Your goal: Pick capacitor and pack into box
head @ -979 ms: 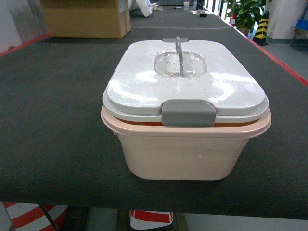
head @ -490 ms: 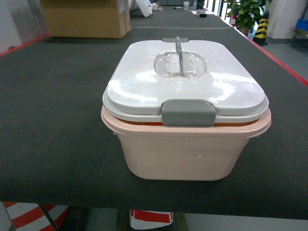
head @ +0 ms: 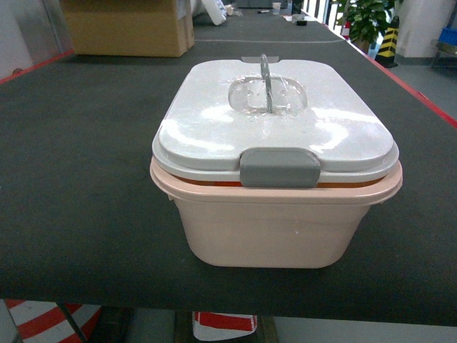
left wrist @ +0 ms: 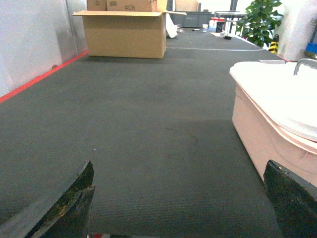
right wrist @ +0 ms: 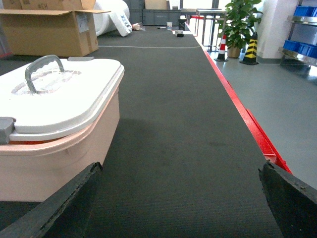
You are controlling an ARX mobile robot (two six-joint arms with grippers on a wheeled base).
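The pale pink box (head: 275, 229) stands in the middle of the dark table with its white lid (head: 275, 125) on top, a grey clasp (head: 280, 168) at the front and the grey handle (head: 265, 75) upright. No capacitor shows in any view. My left gripper (left wrist: 178, 198) is open over bare mat, with the box (left wrist: 257, 134) to its right. My right gripper (right wrist: 181, 193) is open too, low over the mat, and the box (right wrist: 54, 163) sits to its left. Neither gripper appears in the head view.
A brown cardboard carton (head: 128, 27) stands at the far left of the table. The table's red edge (right wrist: 247, 124) runs along the right, with floor beyond. A potted plant (right wrist: 240, 20) and blue bins (right wrist: 303, 12) are far right.
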